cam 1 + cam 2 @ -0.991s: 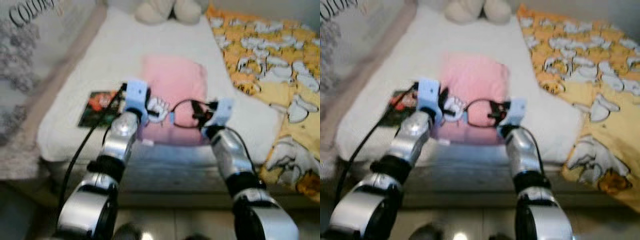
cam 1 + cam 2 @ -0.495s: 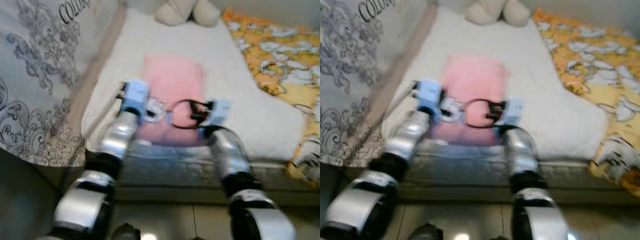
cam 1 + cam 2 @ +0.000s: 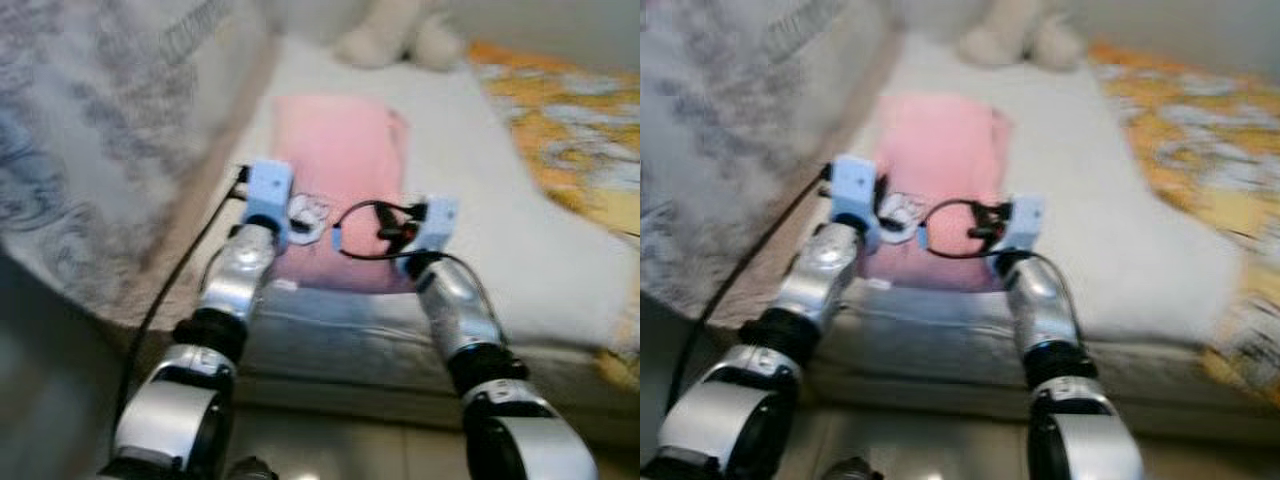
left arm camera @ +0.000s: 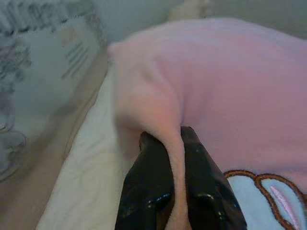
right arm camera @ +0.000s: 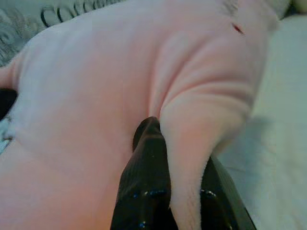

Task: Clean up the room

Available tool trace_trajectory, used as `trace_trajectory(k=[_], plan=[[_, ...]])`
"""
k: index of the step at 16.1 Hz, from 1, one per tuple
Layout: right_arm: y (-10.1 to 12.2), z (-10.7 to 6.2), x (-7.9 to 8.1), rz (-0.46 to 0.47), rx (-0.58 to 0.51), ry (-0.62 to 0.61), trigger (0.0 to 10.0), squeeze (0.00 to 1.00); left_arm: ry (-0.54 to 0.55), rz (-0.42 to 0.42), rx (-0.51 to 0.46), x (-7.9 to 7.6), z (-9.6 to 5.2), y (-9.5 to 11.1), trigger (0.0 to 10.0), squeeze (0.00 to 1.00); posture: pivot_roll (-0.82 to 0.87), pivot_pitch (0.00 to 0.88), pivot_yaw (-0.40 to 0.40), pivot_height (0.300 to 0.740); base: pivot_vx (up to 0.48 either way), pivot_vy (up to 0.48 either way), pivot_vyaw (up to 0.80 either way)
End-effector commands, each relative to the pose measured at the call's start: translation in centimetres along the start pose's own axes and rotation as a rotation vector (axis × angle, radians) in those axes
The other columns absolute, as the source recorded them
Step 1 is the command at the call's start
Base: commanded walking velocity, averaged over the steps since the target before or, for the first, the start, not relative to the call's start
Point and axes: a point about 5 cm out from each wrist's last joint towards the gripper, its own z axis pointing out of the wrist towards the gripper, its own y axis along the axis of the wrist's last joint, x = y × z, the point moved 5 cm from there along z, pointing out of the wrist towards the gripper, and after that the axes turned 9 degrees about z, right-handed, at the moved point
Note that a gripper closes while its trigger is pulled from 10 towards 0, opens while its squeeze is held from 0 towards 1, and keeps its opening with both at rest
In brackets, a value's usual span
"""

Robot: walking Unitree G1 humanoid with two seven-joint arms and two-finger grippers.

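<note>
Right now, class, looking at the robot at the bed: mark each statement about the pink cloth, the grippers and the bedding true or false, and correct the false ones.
1. The left gripper pinches a fold of the pink cloth. True.
2. The right gripper hangs open above the floor. False: it is shut on a fold of the same cloth.
3. The pink cloth lies on the white bed cover. True.
4. A blue blanket lies to the robot's right. False: the blanket there is orange and yellow.
5. A cream plush toy sits at the far end of the bed. True.
</note>
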Motion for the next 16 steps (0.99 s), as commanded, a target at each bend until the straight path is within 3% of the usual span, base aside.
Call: trace_trajectory(k=[1,5,8,16], plan=[[0.4,0.4,1.0,-0.006,-0.011,0.037,10.0,0.00,0.037,0.012,-0.014,1.2,0.1,0.4,10.0,0.00,0.11,0.000,-0.061,0.740,0.480,0.000,0.00],[0.2,0.4,1.1,-0.008,-0.004,0.043,10.0,0.00,0.053,0.008,-0.010,1.5,0.1,0.4,10.0,0.00,0.11,0.000,-0.063,0.740,0.478,0.000,0.00],[0.0,0.5,1.5,-0.015,0.008,0.060,10.0,0.00,0.086,0.001,-0.008,2.5,0.2,0.6,10.0,0.00,0.11,0.000,-0.069,0.740,0.334,0.338,0.00],[0.9,2.6,3.7,-0.059,0.046,0.125,10.0,0.00,0.161,0.000,0.024,5.0,1.5,1.8,10.0,0.00,0.17,0.000,-0.090,0.740,0.000,0.465,0.00]])
